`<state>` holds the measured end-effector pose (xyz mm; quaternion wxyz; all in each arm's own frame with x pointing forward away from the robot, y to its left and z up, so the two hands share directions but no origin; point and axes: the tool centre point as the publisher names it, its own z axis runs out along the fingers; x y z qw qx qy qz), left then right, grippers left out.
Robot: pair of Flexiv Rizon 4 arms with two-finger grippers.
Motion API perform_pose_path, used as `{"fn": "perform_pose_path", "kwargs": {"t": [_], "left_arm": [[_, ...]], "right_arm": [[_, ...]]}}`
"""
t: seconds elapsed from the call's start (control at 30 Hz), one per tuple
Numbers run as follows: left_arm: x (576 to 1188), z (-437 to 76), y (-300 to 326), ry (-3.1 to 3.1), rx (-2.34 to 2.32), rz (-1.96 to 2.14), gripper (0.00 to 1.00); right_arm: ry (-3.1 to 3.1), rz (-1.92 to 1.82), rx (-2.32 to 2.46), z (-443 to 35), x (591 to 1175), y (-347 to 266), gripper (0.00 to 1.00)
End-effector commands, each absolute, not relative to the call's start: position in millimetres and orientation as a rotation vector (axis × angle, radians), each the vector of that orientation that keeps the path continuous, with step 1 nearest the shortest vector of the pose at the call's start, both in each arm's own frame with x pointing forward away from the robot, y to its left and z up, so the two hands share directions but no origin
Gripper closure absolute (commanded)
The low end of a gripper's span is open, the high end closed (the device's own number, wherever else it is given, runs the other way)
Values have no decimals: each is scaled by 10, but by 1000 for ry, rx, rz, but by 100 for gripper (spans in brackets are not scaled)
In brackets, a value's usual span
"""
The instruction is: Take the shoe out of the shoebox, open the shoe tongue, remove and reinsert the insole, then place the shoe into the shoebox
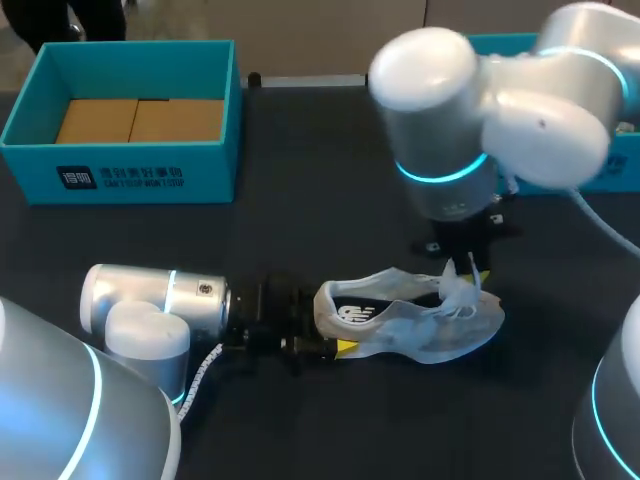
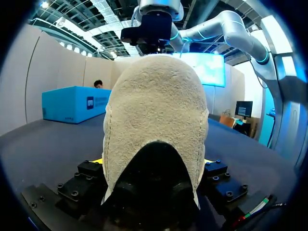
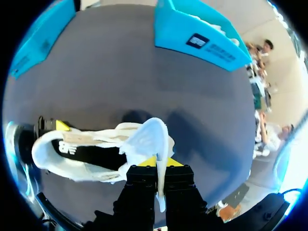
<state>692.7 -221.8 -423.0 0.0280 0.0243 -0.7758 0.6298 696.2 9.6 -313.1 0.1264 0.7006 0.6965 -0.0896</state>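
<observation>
Head view: white shoe (image 1: 420, 322) lies on the dark table (image 1: 330, 180), out of the shoebox (image 1: 150, 172), heel toward my left arm. I judge it light, with a soft, thin upper that will buckle. The heel looks stiffest, so that is the place to hold. Left gripper (image 2: 153, 162) is clamped across the heel, one finger on each side. Right gripper (image 3: 161, 164) pinches the floppy tongue (image 3: 153, 137) from above; it may slip under a hard pull. Insole discernible, dark with a white logo. Table looks matte and flat, fair grip expected. Shoebox well apart, far left, open, brown cardboard (image 1: 140, 120) inside
</observation>
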Motion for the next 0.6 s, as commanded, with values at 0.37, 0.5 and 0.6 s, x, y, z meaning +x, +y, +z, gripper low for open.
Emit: {"fn": "perform_pose_path", "kwargs": {"t": [0.37,0.5,0.6], "left_arm": [[6916,-4286,-2250,-2399,77,1943,100],[6916,-4286,-2250,-2399,77,1943,100],[6916,-4286,-2250,-2399,77,1943,100]], "right_arm": [[2351,364,2315,-3313,6848,-331,100],[2383,466,2304,-3402,6812,-383,100],[2416,525,2287,-3476,6783,-402,89]]}}
